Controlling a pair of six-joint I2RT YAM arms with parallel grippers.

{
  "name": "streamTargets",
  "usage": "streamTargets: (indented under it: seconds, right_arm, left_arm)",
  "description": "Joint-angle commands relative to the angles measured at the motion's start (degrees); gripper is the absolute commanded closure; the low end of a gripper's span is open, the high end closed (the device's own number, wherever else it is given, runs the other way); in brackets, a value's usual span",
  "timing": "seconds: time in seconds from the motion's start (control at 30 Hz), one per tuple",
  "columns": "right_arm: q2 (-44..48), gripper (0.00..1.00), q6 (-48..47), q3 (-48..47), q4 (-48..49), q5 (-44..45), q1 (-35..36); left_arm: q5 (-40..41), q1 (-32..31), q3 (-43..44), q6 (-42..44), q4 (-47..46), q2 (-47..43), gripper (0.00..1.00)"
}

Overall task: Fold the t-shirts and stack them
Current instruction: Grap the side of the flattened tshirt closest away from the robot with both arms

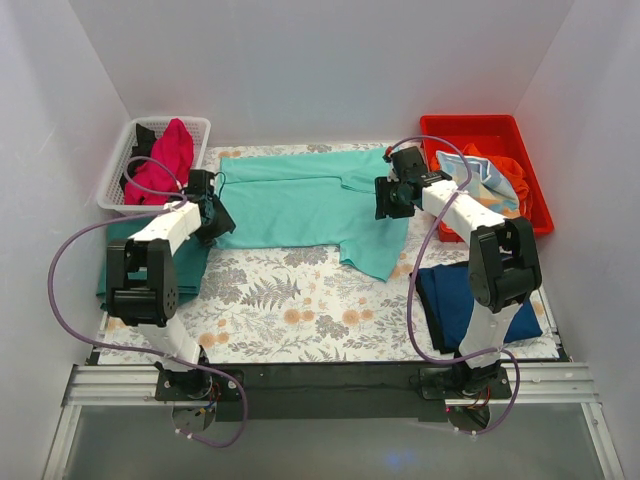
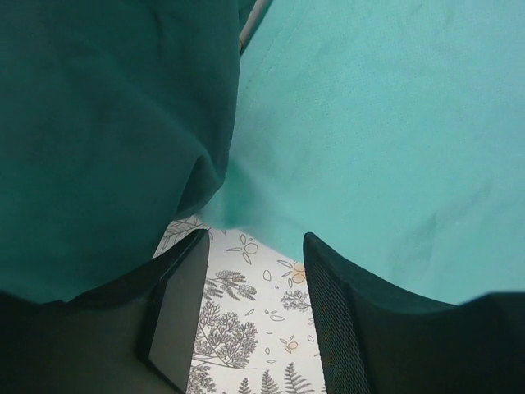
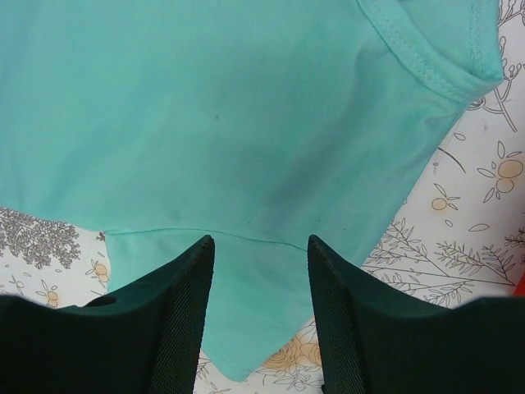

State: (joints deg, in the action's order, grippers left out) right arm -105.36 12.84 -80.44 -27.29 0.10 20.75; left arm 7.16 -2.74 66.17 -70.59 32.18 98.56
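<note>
the mint shirt (image 1: pixel 300 205) lies flat on the table (image 1: pixel 300 320), long axis left to right. left gripper (image 1: pixel 212 214) sits at its left edge, right gripper (image 1: pixel 390 197) over its right end. both jaws stand parted, holding nothing.

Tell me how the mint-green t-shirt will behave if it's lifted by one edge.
Probably floppy: the mint-green t-shirt lies flat with soft creases, so it should sag from a pinch. Likely light, since the cloth looks thin at its sleeve hem. Pushed, it may bunch on the floral table cover rather than slide.
</note>
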Motion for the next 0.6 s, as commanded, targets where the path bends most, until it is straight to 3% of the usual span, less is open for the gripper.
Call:
streamTargets:
  seconds: [0.0, 0.27, 0.57]
  right_arm:
    - [0.77, 0.46, 0.96, -0.5, 0.31, 0.34, -0.1]
    - [-0.28, 0.47, 1.84, -0.77, -0.31, 0.34, -0.1]
    - [-1.6, 0.48, 1.84, -1.73, -1.45, 0.34, -0.1]
  left_arm:
    - [3.74, -0.25, -1.04, -2.71, -0.28, -5.14, 0.52]
    - [6.46, -0.33, -3.68, -3.86, -0.54, -2.33, 0.62]
    - [5.59, -0.33, -5.44, -4.12, -3.79, 0.05, 0.63]
